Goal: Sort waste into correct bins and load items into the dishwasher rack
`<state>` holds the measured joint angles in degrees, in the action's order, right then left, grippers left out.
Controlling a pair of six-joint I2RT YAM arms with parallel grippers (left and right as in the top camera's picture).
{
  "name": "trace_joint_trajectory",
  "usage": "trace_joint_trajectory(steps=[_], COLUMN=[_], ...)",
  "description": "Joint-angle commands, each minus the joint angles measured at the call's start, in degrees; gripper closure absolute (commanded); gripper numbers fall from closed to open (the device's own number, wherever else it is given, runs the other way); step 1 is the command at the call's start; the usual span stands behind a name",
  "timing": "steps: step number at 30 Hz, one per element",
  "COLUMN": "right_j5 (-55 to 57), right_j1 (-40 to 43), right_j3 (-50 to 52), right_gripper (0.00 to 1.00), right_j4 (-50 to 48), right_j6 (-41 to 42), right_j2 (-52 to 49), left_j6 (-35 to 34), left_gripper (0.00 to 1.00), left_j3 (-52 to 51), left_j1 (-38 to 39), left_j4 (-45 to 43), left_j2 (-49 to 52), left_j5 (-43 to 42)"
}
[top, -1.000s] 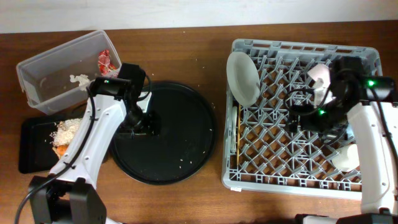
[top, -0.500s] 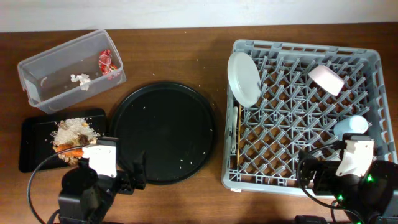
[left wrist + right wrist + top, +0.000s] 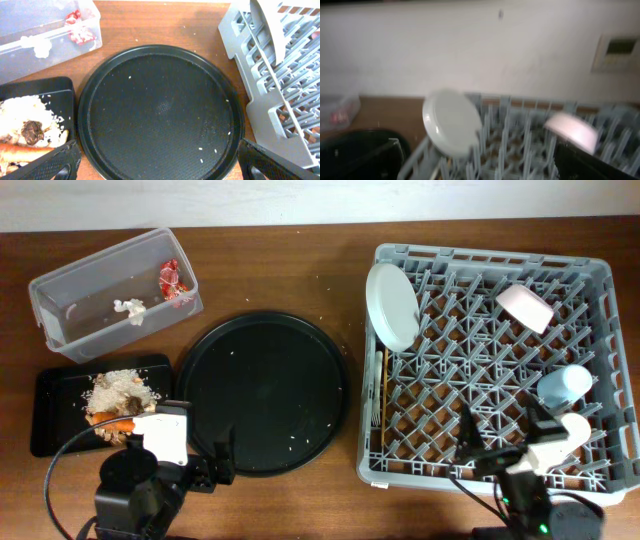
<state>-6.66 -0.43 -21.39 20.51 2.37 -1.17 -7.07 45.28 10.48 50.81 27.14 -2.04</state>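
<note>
Your arms have retreated near, left gripper (image 3: 160,167) and right gripper (image 3: 482,162) both wide and empty; rack (image 3: 480,255) loaded, round tray (image 3: 265,395) nearly bare: job looks done.

The rack (image 3: 480,252) is grey lattice, the plate (image 3: 391,306) white, the bowl (image 3: 525,307) pale pink, the cup (image 3: 563,385) light blue, the round tray (image 3: 262,395) black, the tabletop (image 3: 290,275) brown.

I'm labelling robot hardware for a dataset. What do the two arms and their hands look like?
Both arms have white boxy housings on black joints and bases. The left arm trails a looping black cable; the right arm shows a small green light. The left hand and right hand have dark, angular fingers.
</note>
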Motion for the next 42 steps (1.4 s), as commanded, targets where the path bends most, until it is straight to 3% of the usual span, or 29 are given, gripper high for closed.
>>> trace_joint_trajectory(steps=[1, 3, 18, 21, 24, 26, 28, 29, 31, 42], right_j5=[-1.14, -1.27, -1.07, -1.07, -1.07, -1.07, -1.07, -1.07, -1.07, -1.07], right_j1=[-0.37, -0.39, -0.42, -0.42, -0.42, -0.42, -0.42, -0.42, -0.42, -0.42], right_j3=[14.93, 21.09, 21.07, 21.07, 21.07, 21.07, 21.07, 21.07, 21.07, 21.07], right_gripper=[0.01, 0.01, 0.02, 0.01, 0.01, 0.01, 0.01, 0.01, 0.01, 0.01], right_j4=[-17.59, -16.85, -16.87, -16.87, -16.85, -16.87, -16.85, -16.87, -16.87, -16.85], right_j6=[-0.24, -0.26, -0.24, -0.24, -0.24, -0.24, -0.24, -0.24, -0.24, -0.24], right_j2=[0.96, 0.96, 0.85, 0.85, 0.85, 0.85, 0.85, 0.85, 0.85, 0.85], left_j6=[0.5, 0.5, 0.5, 1.38, 1.38, 1.36, 1.38, 1.38, 1.38, 1.38], left_gripper=[0.01, 0.01, 0.01, 0.01, 0.01, 0.01, 0.01, 0.01, 0.01, 0.01], left_j3=[-0.15, -0.15, -0.24, -2.16, -20.28, -35.43, -44.76, -44.7, -44.72, -44.7], left_j1=[-0.15, -0.15, -0.22, -5.49, -8.81, -8.83, -8.83, -8.79, -8.79, -8.79], left_j4=[-0.17, -0.17, 0.02, 2.38, -14.64, -38.12, -57.96, -56.68, -45.83, -45.99], left_j2=[-0.22, -0.22, -0.66, -4.94, -19.19, -26.6, -26.86, -26.84, -26.84, -26.51], left_j5=[0.33, 0.33, 0.33, 2.54, 2.62, 2.93, 3.41, 3.37, 3.1, 3.15])
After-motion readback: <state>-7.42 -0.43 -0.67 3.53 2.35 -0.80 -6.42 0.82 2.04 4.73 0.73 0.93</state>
